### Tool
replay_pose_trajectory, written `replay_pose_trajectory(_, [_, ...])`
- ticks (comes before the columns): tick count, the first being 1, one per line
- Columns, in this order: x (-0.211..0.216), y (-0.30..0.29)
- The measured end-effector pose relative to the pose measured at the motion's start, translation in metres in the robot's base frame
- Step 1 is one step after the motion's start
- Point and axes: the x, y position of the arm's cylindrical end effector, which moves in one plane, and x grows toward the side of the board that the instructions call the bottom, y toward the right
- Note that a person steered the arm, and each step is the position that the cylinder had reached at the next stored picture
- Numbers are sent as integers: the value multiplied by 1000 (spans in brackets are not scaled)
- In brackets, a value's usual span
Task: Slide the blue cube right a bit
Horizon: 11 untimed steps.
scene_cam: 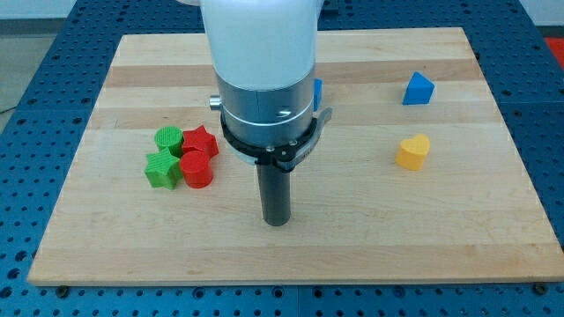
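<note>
We have no fingers, only my tip [277,222], resting on the surface [370,238] and holding nothing. The blue cube [317,92] peeks out behind our arm, well above the tip. We judge the push not yet begun.

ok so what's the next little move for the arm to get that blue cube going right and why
Probably carry my tip toward the view's top and to the left of the blue cube. Only a sliver of the cube shows beside the arm's body, and my tip sits well below it, so a rightward push cannot yet start.
</note>
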Motion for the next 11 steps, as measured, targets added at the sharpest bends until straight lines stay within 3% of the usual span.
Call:
replay_pose_trajectory(2, [-51,24])
replay_pose_trajectory(5, [-196,-18])
replay_pose_trajectory(6, [-227,-23])
replay_pose_trajectory(8, [-247,8])
replay_pose_trajectory(9, [-229,-12])
replay_pose_trajectory(11, [-208,16])
